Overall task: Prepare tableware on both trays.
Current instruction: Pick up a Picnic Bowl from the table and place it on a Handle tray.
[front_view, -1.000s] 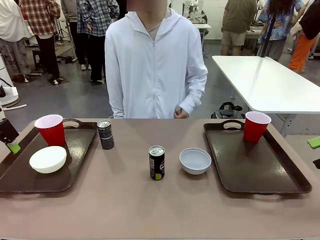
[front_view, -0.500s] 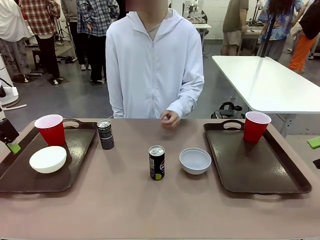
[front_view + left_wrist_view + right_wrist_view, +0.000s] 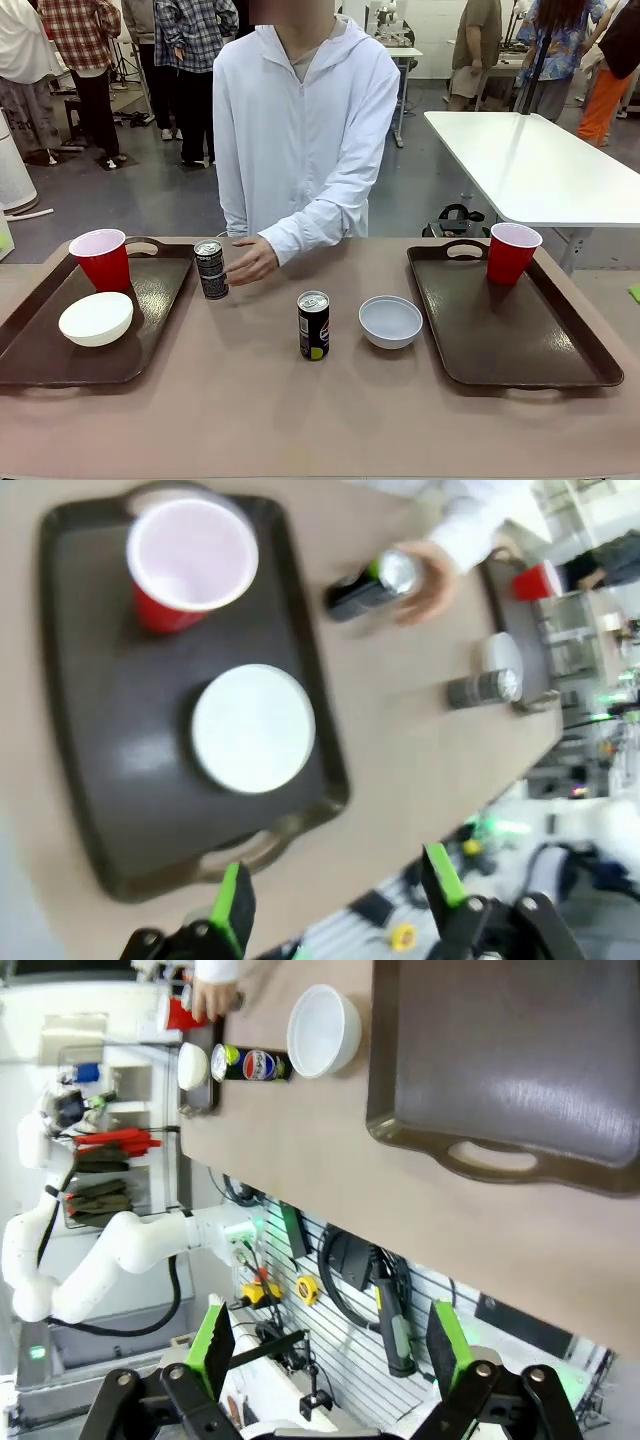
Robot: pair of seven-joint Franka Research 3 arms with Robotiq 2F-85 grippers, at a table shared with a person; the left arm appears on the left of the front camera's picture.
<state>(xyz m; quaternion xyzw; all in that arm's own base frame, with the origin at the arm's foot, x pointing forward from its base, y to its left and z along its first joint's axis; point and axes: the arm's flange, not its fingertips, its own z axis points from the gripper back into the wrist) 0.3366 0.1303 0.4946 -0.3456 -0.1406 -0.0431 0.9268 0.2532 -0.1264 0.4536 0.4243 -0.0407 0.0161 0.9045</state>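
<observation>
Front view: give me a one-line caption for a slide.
Person's hand at a dark can beside the tray holding a red cup and cream bowl.

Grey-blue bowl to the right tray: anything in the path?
Nothing visible. The grey-blue bowl sits just left of the right tray, with only bare table between them. The red cup on that tray stands at its far end, off the path.

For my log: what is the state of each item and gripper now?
Left red cup: upright, on left tray.
Cream bowl: upright, on left tray.
Left can: upright on table, person's hand on it.
Middle can: upright on table.
Grey-blue bowl: upright on table.
Right red cup: upright, on right tray.
Left gripper: open, empty.
Right gripper: open, empty.
</observation>
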